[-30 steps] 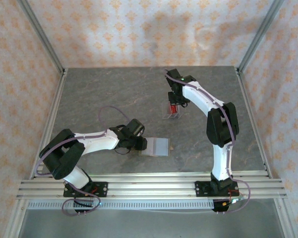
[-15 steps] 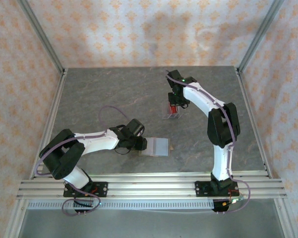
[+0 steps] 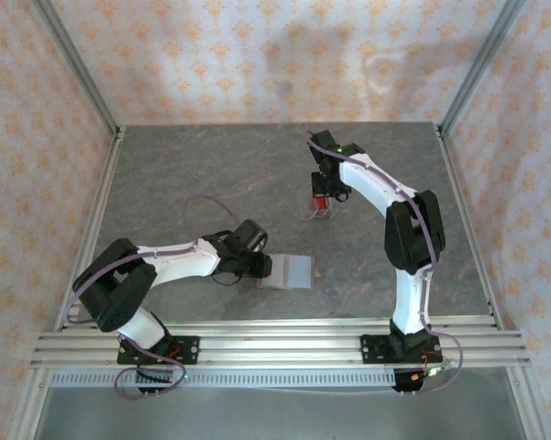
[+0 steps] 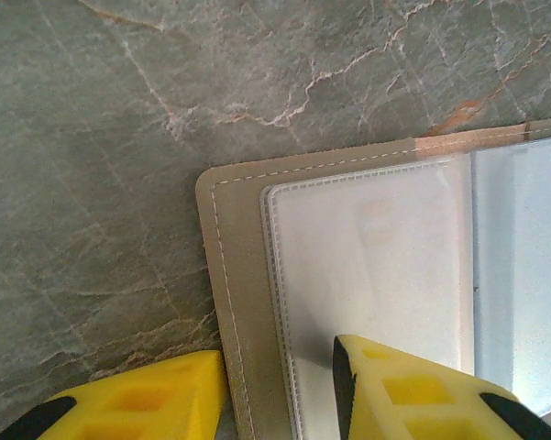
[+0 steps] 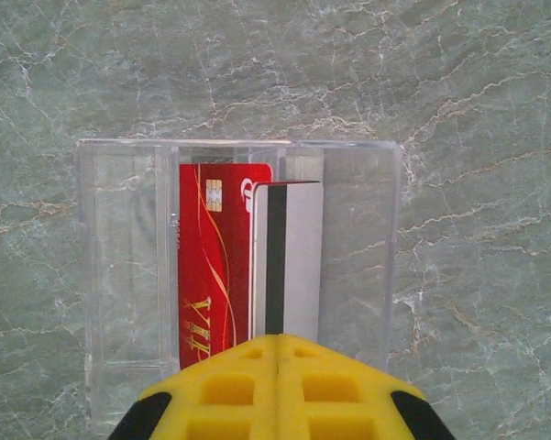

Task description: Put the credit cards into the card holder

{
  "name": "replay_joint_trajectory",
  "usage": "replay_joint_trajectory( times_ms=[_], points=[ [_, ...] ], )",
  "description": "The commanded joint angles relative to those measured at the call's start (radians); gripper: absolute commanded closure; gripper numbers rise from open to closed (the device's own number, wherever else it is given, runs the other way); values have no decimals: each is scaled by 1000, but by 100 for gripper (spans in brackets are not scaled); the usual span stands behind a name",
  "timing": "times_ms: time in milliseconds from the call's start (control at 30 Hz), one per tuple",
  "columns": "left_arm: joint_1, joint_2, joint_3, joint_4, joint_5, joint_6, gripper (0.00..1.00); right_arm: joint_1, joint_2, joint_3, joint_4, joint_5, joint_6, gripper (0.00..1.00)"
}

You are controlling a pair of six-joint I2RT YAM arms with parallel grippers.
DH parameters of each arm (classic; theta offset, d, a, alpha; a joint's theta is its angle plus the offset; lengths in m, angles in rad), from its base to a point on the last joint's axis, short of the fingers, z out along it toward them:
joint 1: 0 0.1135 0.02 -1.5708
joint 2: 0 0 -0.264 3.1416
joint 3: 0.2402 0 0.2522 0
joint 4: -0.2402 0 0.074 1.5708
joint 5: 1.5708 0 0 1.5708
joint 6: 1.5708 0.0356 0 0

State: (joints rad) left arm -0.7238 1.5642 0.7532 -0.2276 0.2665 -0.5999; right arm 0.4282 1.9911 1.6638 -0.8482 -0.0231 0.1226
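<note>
1. We see the left gripper (image 4: 280,403) with jaws spread, straddling the edge of the open card holder (image 4: 243,229), which lies at lower centre of the top view.
2. The right gripper (image 5: 277,353) has its jaws pressed together over the clear rack (image 5: 119,238).
3. The rack holds a red credit card (image 5: 206,275) and a striped card (image 5: 298,257). We cannot tell if either is gripped.

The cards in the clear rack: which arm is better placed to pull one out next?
Right. The right pincer is shut at the near edge of the striped card in the clear rack, beside the red card. The left pincer sits open over the card holder, away from the rack.
</note>
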Motion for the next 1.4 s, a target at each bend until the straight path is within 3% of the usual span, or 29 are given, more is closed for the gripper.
replay_joint_trajectory(
  times_ms=[0, 267, 433, 500, 567, 633, 767, 933, 1067, 1367],
  points=[
    [28, -11, 17, -53, -59, 24, 62, -11, -51, -20, -17, 39, 0, 100],
    [38, -29, 23, -76, -59, 27, 62, -30, -74, -54, -8, 33, 7, 100],
    [47, -128, 83, -165, -73, 28, 62, -31, -103, -72, 7, 31, 18, 99],
    [54, -157, 138, -214, -73, 31, 66, -33, -110, -75, 3, 40, 22, 99],
    [60, -160, 201, -239, -50, 32, 78, -39, -119, -82, 9, 20, 35, 98],
    [64, -126, 285, -264, -20, 42, 88, -48, -133, -96, 32, -42, 53, 94],
    [76, 7, 465, -314, 20, 59, 91, -48, -157, -108, 73, -134, 80, 86],
    [107, 177, 656, -325, 133, 45, 95, -48, -73, -34, 28, -159, 82, 77],
    [124, 293, 807, -368, 181, 37, 100, -48, -28, 7, 11, -156, 88, 78],
    [172, 473, 984, -343, 299, -63, 100, -48, 6, 40, -38, -115, 69, 87]
  ],
)
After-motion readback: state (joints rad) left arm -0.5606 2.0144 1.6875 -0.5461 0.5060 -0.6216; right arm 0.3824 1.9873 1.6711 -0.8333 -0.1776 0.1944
